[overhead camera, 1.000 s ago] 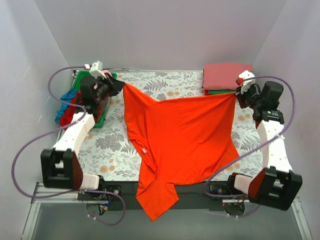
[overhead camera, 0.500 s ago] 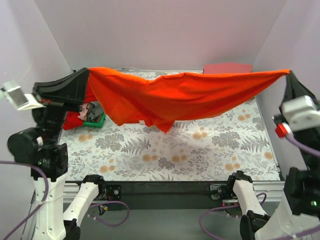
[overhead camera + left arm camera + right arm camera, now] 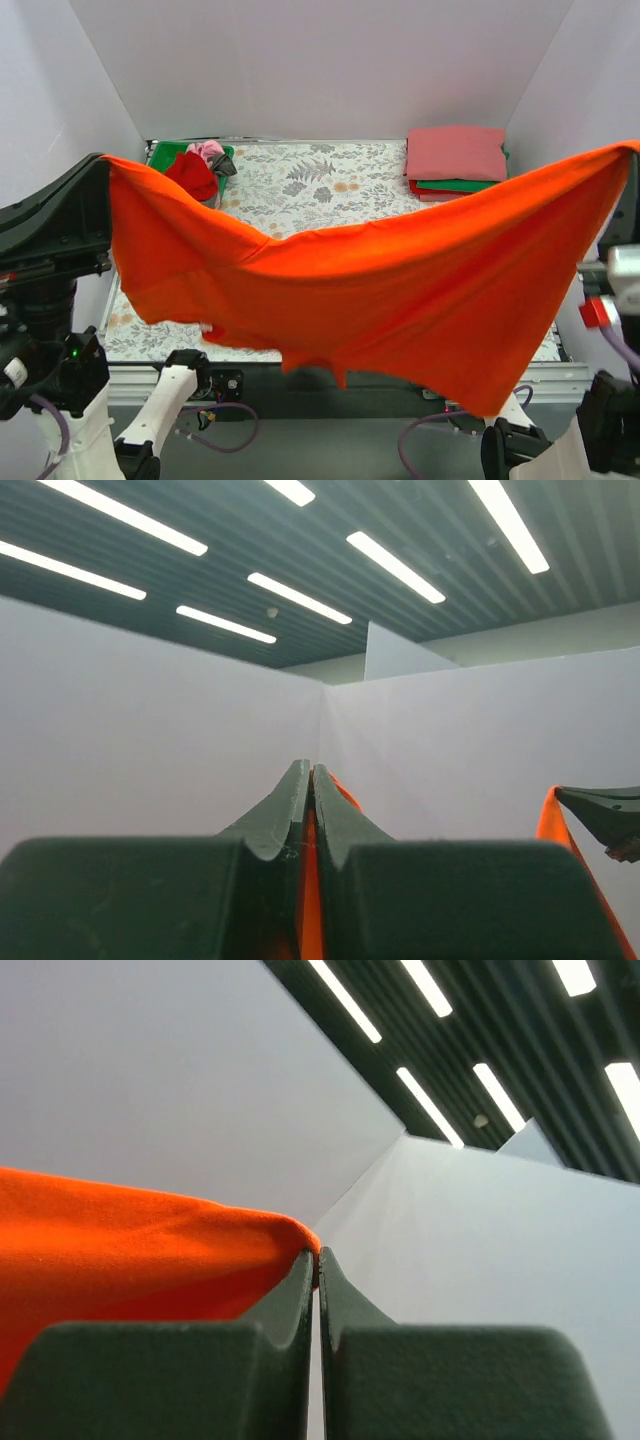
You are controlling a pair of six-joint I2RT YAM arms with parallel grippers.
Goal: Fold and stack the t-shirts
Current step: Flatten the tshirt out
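The bright orange-red t-shirt hangs stretched in the air between my two grippers, high above the table and close to the top camera. My left gripper is shut on its left corner; in the left wrist view orange cloth shows between the closed fingers. My right gripper is shut on the right corner; in the right wrist view the cloth drapes off to the left. A folded stack, coral pink on top with green and red beneath, sits at the back right.
A green bin at the back left holds crumpled shirts, deep red and light pink. The floral table cloth covers the table. White walls close in on three sides.
Both arms have lifted the orange-red shirt off the table and raised it high, pulling it toward the near edge. It now hangs spread out and hides the front of the table.
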